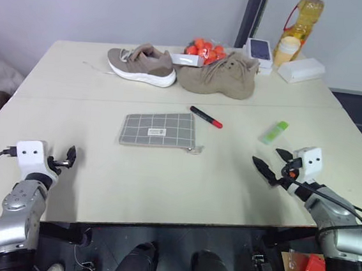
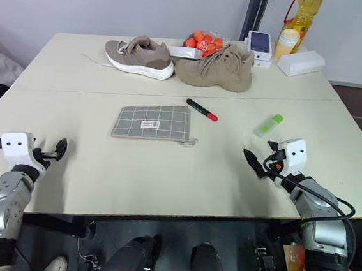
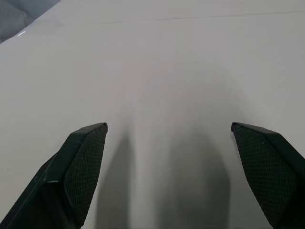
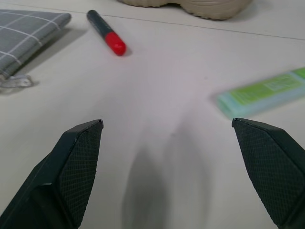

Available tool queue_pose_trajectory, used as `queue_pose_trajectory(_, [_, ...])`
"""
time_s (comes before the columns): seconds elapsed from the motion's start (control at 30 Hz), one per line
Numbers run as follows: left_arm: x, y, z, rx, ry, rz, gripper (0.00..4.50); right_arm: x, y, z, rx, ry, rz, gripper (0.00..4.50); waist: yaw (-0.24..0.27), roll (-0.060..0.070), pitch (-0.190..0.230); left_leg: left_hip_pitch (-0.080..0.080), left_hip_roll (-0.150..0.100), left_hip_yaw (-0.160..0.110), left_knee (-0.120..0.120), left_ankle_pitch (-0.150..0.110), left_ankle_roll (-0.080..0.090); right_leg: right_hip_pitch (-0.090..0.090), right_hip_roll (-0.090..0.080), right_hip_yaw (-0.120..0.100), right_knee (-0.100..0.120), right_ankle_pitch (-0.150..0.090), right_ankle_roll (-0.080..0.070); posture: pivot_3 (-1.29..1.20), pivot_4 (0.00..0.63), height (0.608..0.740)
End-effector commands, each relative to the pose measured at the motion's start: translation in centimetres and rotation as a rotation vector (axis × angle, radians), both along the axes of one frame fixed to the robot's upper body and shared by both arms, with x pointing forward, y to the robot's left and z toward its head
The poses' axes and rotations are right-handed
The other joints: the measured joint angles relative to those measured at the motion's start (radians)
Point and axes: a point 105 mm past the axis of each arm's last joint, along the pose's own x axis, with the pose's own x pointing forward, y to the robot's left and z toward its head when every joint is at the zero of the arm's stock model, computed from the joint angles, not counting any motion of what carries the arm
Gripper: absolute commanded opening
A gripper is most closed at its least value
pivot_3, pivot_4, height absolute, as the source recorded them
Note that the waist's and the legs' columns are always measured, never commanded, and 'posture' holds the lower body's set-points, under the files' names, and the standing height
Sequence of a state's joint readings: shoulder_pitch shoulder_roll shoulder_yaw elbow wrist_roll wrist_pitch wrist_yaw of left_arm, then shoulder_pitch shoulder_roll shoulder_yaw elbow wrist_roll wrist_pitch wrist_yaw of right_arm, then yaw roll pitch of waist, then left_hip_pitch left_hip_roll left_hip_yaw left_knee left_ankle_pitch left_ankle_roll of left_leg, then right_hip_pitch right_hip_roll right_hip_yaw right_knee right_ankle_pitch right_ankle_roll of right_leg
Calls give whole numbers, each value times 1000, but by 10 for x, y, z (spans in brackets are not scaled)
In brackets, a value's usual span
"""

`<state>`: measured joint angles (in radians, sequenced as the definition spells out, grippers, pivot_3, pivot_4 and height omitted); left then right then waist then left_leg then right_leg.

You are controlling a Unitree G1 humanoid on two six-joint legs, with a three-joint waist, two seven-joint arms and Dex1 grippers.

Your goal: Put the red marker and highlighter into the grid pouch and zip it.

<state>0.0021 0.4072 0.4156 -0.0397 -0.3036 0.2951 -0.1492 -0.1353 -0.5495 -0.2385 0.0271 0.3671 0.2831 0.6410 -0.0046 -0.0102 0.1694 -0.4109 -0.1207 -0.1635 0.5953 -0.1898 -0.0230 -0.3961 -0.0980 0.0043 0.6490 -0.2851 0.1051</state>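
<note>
From the head views: one grid pouch (image 1: 158, 129) flat mid-table, one red marker (image 1: 206, 117) just beyond its far right corner, one highlighter (image 1: 274, 132) further right, two shoes (image 1: 181, 70) behind. Left gripper (image 1: 62, 160) and right gripper (image 1: 273, 165) hover spread, empty. Right wrist view adds the pouch's zipper pull (image 4: 13, 82); left wrist view, bare table (image 3: 157, 62).

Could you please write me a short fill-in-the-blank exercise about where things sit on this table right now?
1. The red marker lies between the grid pouch and the ____.
2. Both the left gripper and the right gripper are ____.
3. Behind the marker stand two tan ____.

Missing words: highlighter; open; shoes
</note>
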Motion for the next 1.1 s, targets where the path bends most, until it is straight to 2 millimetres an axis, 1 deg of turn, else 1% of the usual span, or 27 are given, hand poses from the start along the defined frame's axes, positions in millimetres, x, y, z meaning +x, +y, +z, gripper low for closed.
queue_pose_trajectory(0.03, [-1,6,15,24,-53,26,4444,5,2,12,-1,-49,14,4500,1,0,0,0,0,0,0,0,0,0,0,0,0,0,0,0,150,740])
queue_pose_trajectory(0.2, [2,4,15,-17,-78,24,4444,9,10,19,10,-65,45,4500,6,0,0,0,0,0,0,0,0,0,0,0,0,0,0,0,150,740])
queue_pose_trajectory(0.33, [3,1,14,-13,-80,18,4444,11,26,27,11,-88,87,4500,10,0,0,0,0,0,0,0,0,0,0,0,0,0,0,0,150,740])
queue_pose_trajectory(0.47, [5,-5,15,-11,-93,0,4444,13,53,37,29,-119,151,4500,13,0,0,0,0,0,0,0,0,0,0,0,0,0,0,0,150,740])
queue_pose_trajectory(0.5, [6,-7,15,-15,-99,-5,4444,14,66,41,44,-130,180,4500,13,0,0,0,0,0,0,0,0,0,0,0,0,0,0,0,150,740])
queue_pose_trajectory(0.6, [6,-11,11,-18,-93,-13,4444,15,94,50,66,-160,241,4500,15,0,0,0,0,0,0,0,0,0,0,0,0,0,0,0,150,740])
queue_pose_trajectory(0.7, [8,-16,8,-11,-81,-35,4444,18,117,57,98,-189,267,4500,15,0,0,0,0,0,0,0,0,0,0,0,0,0,0,0,150,740])
queue_pose_trajectory(0.77, [9,-18,8,-11,-80,-46,4444,18,130,59,113,-196,279,4500,15,0,0,0,0,0,0,0,0,-1,0,0,0,0,0,0,150,740])
queue_pose_trajectory(0.8, [11,-19,8,-10,-78,-49,4444,18,141,60,122,-199,292,4500,16,0,0,0,0,0,0,0,0,-1,0,0,0,0,0,0,150,740])
queue_pose_trajectory(0.87, [13,-19,8,-8,-75,-53,4444,19,155,59,139,-187,314,4500,16,0,0,0,0,0,0,0,0,-1,0,0,0,0,0,0,150,740])
queue_pose_trajectory(0.93, [17,-21,10,1,-76,-69,4500,30,168,51,118,-151,299,3979,15,0,0,0,0,0,0,0,0,-1,1,0,0,0,0,0,150,740])
queue_pose_trajectory(0.97, [18,-21,10,3,-76,-73,4500,33,171,49,109,-143,292,3581,14,0,0,0,0,0,0,0,0,-1,1,0,1,0,0,0,150,740])
queue_pose_trajectory(1.03, [20,-22,11,15,-77,-85,4500,44,180,45,87,-120,255,2630,11,0,0,0,0,0,0,0,0,-2,1,0,1,0,-1,0,150,740])
queue_pose_trajectory(1.07, [21,-22,12,19,-76,-88,4500,47,183,43,76,-111,247,2034,11,0,0,1,0,0,0,0,-1,-2,1,0,1,1,-1,0,150,740])
queue_pose_trajectory(1.1, [21,-22,12,21,-76,-89,4500,49,185,42,69,-107,243,1557,11,0,0,0,0,0,0,0,-1,-4,1,0,1,1,-1,0,150,740])
